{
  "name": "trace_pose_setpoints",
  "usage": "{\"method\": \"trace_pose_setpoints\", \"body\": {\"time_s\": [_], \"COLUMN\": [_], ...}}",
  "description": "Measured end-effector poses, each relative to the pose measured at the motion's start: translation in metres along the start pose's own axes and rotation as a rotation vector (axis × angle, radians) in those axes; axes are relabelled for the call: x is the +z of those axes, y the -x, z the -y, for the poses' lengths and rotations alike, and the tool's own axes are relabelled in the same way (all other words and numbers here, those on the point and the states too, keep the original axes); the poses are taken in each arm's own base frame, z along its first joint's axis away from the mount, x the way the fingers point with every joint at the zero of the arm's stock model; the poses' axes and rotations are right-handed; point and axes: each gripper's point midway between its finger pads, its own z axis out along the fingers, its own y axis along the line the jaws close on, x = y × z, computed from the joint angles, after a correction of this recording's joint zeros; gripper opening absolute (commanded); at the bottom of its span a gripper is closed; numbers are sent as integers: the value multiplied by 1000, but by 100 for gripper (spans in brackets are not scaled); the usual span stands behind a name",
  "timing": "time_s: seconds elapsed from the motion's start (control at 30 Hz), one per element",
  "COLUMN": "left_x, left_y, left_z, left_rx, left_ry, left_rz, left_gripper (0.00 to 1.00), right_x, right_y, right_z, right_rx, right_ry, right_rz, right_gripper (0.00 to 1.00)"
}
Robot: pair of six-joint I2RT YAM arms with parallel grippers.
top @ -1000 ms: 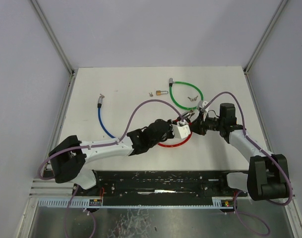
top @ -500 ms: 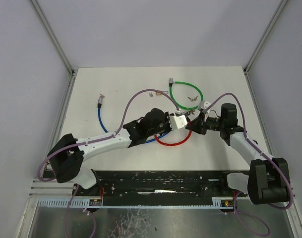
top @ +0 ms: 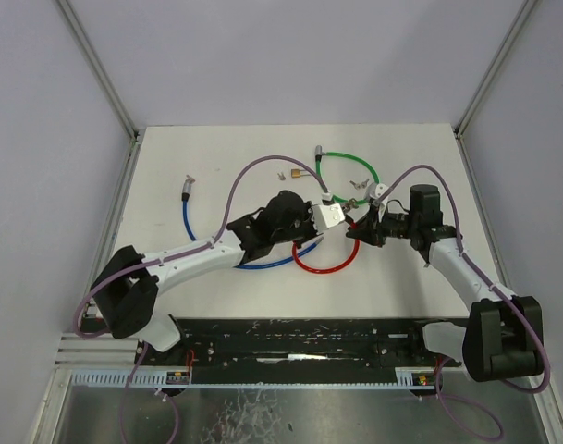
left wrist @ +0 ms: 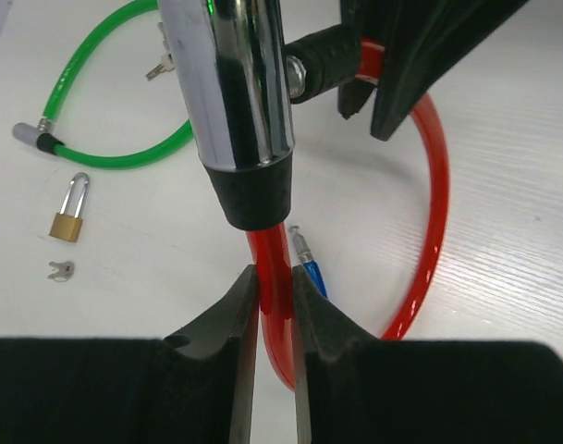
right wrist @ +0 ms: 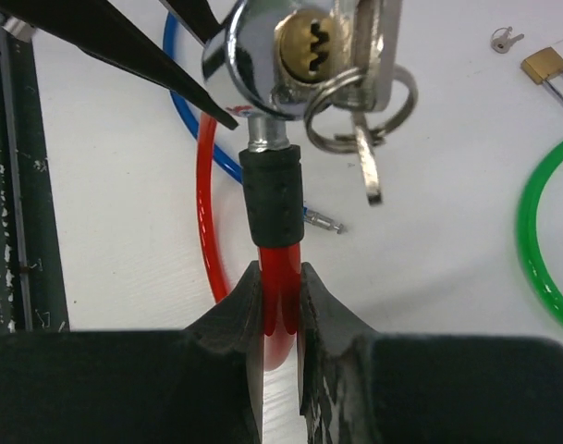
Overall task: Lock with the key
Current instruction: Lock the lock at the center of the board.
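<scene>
A red cable lock (top: 324, 266) loops on the white table, its two ends raised between the arms. My left gripper (left wrist: 274, 277) is shut on the red cable just below a black collar (left wrist: 253, 199) and the chrome lock barrel (left wrist: 235, 83). My right gripper (right wrist: 281, 273) is shut on the cable's other end, under its black collar (right wrist: 274, 199), whose metal pin meets the chrome lock head (right wrist: 281, 55). The brass keyhole (right wrist: 304, 37) faces the right wrist camera with a key in it. Another key (right wrist: 369, 171) hangs on a ring (right wrist: 364, 102) beside the head.
A green cable lock (top: 341, 176) lies behind the grippers, with loose keys (top: 360, 183) inside its loop. A small brass padlock (top: 302, 172) and its key (top: 281, 174) lie to its left. A blue cable (top: 190, 222) runs under the left arm, its end (left wrist: 311, 273) near the red loop.
The right gripper has raised its end of the red lock a little. The left forearm has swung back, uncovering more of the blue cable.
</scene>
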Motion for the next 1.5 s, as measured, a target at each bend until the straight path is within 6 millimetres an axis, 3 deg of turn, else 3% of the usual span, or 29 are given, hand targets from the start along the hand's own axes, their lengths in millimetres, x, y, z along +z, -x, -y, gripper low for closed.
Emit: {"method": "trace_pose_setpoints", "body": {"time_s": [0.3,0.7,1.03,1.23,1.5], "left_x": [-6,-4,0,1,-4], "left_y": [12,18,6,4,-1], "left_z": [19,24,18,11,13], "left_rx": [-91,-288,-410,-388,-312], "left_ry": [-209,-389,-322,-235,-247], "left_rz": [24,28,-55,-75,-105], "left_gripper": [0,0,0,0,0], "right_x": [-7,-11,-8,-7,-4], "right_y": [-1,8,22,17,22], "right_z": [11,22,2,-1,-15], "right_rx": [-127,-185,-131,-91,-109], "right_ry": [-60,-118,-14,21,80], "right_rz": [-81,-101,-44,-76,-132], "right_gripper": [0,0,0,0,0]}}
